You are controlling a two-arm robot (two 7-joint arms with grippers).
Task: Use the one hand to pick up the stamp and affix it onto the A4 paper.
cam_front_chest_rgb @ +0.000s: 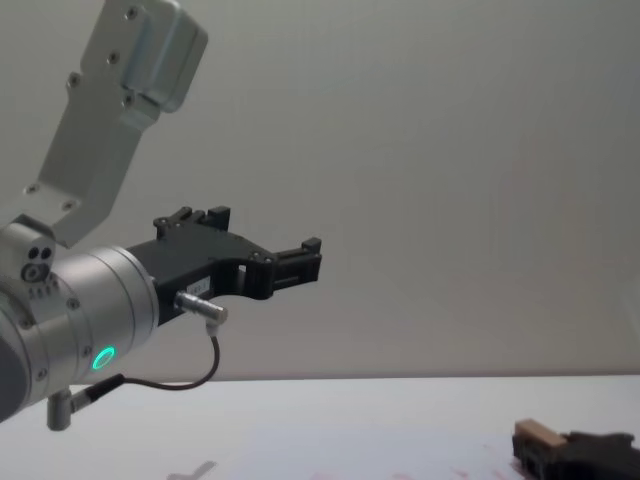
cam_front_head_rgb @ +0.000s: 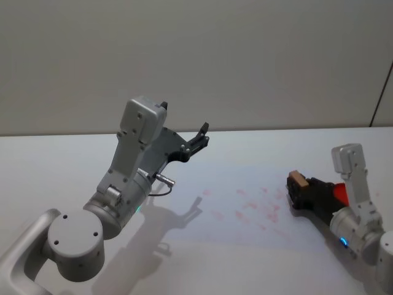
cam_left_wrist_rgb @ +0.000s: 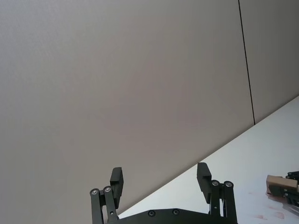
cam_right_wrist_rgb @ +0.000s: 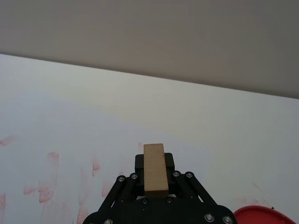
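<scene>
The right gripper (cam_front_head_rgb: 295,184) reaches in low at the right edge of the paper (cam_front_head_rgb: 245,178), lying almost level with the bench (cam_front_head_rgb: 61,160). Its fingers pinch the stamp (cam_front_head_rgb: 299,179), one black finger on each side. The wood-coloured block stands out at their tips, its pale end turned toward the paper. In the chest view the stamp sits close above the bench. Whether it touches the sheet cannot be told. Just behind the fingers, on the side away from the paper, lies a red disc (cam_front_head_rgb: 339,193).

The paper lies flat on the bench, a shade paler than the white top. Faint red marks (cam_front_head_rgb: 245,203) are scattered over its right half. The nearest of them are just beside the stamp. The shadow of the left arm falls on the bench left of the paper.

The left gripper (cam_front_head_rgb: 204,135) is raised well above the bench, beyond the paper's far left corner. Its fingers are spread wide and hold nothing. They point toward the grey wall (cam_front_head_rgb: 245,55) that rises behind the bench's far edge. A thin dark seam runs down the wall past the right side of the paper.
</scene>
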